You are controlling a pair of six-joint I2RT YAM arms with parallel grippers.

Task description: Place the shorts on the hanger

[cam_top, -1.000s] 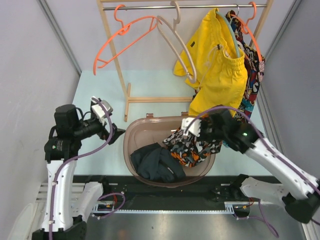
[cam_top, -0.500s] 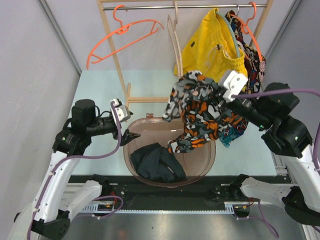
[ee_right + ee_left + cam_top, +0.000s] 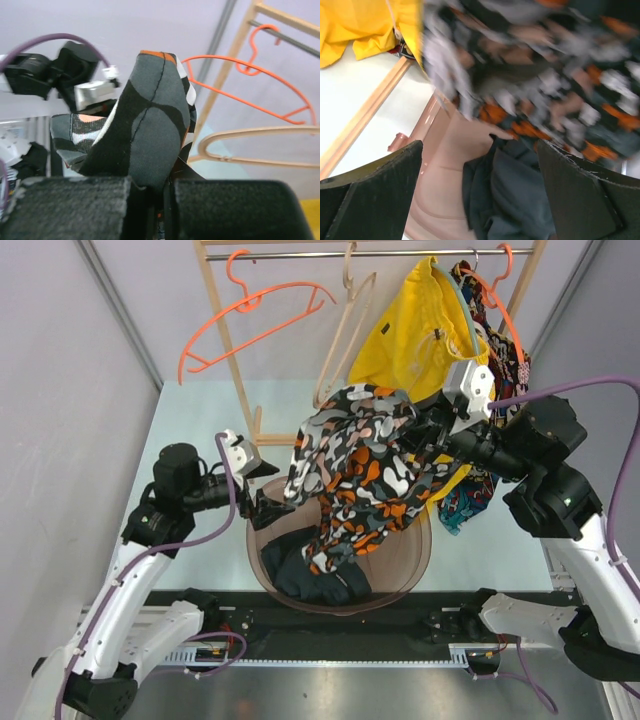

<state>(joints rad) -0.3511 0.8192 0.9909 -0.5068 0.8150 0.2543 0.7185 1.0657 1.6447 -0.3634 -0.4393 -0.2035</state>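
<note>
The shorts [image 3: 355,465] are gripped by the closed right fingers [image 3: 70,207] and held hanging over the brown tub [image 3: 418,558], below the orange hanger [image 3: 262,306]. The left fingers [image 3: 370,192] are spread wide, nothing held.

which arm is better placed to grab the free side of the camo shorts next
Left, probably: the left pincer is open and empty beside the hanging edge of the shorts, while the right pincer is shut on their other end.

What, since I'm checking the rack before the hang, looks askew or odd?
The empty orange hanger hangs tilted on the rail, left end far lower than the right. The beige hanger beside it sits skewed too. Nothing looks spilled or damaged.
</note>
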